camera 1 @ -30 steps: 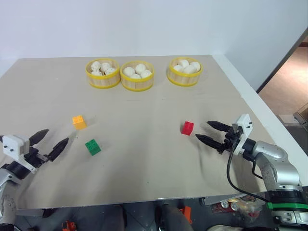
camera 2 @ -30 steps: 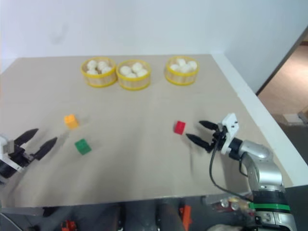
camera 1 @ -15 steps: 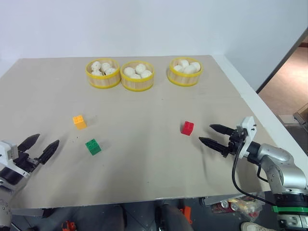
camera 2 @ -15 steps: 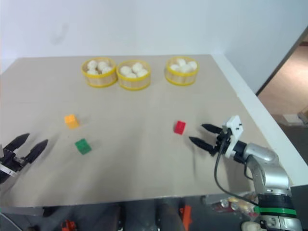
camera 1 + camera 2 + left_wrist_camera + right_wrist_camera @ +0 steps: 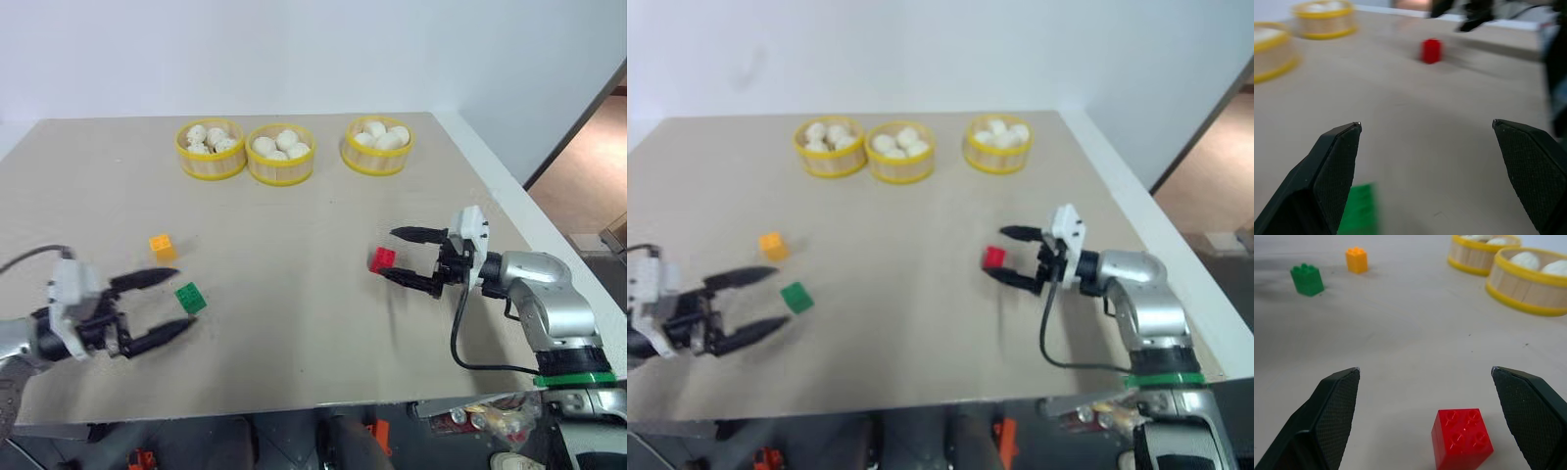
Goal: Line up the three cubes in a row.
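The right tool (image 5: 397, 254) is spread wide, its black fingers flanking the red cube (image 5: 382, 259) without touching it. The left tool (image 5: 170, 303), also wide open and empty, brackets the green cube (image 5: 190, 298). The orange-yellow cube (image 5: 162, 247) sits just beyond on the tan worktop (image 5: 294, 333). Three baskets (image 5: 279, 166) of white buns line the far edge.

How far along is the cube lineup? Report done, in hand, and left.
Done: nothing; the red cube sits far from the green cube and orange cube.
In hand: no cube gripped. The open right gripper brackets red; the open left gripper flanks green.
Left: all three placements.
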Robot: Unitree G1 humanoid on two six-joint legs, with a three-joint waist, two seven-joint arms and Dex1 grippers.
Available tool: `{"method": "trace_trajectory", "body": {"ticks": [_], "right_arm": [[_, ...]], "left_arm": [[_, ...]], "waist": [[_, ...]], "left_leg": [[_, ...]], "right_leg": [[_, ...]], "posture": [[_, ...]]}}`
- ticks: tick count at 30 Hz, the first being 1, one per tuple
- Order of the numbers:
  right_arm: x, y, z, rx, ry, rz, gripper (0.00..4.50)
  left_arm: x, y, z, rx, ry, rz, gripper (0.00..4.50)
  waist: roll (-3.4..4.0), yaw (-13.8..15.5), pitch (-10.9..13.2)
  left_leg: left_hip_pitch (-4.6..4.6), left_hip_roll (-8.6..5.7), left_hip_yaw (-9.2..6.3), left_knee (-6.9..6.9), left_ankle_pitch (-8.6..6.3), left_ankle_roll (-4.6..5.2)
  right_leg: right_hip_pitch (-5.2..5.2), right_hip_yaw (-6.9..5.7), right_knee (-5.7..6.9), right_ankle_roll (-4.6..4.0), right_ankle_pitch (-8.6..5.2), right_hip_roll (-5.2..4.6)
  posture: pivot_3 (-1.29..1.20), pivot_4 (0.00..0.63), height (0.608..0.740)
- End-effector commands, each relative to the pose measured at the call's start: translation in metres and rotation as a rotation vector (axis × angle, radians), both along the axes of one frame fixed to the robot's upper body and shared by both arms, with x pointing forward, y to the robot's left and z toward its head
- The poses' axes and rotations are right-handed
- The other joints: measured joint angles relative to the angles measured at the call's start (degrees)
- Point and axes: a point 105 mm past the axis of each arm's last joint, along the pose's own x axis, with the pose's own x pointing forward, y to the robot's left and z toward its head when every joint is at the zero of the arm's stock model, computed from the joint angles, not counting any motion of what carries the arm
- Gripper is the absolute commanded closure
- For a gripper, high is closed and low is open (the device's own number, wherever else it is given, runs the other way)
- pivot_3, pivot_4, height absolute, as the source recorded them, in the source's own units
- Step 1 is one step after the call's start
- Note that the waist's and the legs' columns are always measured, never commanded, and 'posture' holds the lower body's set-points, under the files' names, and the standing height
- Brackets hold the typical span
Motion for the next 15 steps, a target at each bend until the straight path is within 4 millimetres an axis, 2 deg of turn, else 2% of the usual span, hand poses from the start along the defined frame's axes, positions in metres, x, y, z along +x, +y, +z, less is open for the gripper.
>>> {"method": "trace_trajectory", "body": {"ticks": [1,7,15], "right_arm": [[0.012,-0.006,0.001,-0.036,-0.020,0.001,0.00],[0.023,-0.006,0.002,-0.021,-0.011,-0.007,0.00],[0.026,-0.002,-0.014,-0.016,0.038,-0.016,0.00]], "left_arm": [[0.006,-0.028,0.005,-0.039,-0.001,-0.091,0.02],[0.009,-0.048,-0.001,-0.032,0.010,-0.169,0.02],[0.008,-0.052,-0.004,0.019,0.007,-0.223,0.02]], "waist": [[0.01,0.1,0.0],[0.01,-0.2,0.0],[0.03,-0.2,0.0]], "left_leg": [[-0.01,-0.03,-0.02,0.00,0.00,0.00],[0.02,0.03,-0.03,0.03,-0.01,0.00],[0.03,0.12,-0.10,0.02,-0.02,0.01]], "right_leg": [[0.00,0.00,0.00,0.01,0.00,0.02],[0.02,0.24,0.00,0.31,0.17,0.25],[-0.01,0.29,0.06,0.25,0.16,0.44]], "posture": [[0.00,0.150,0.740],[0.00,0.150,0.740],[0.00,0.150,0.740]]}}
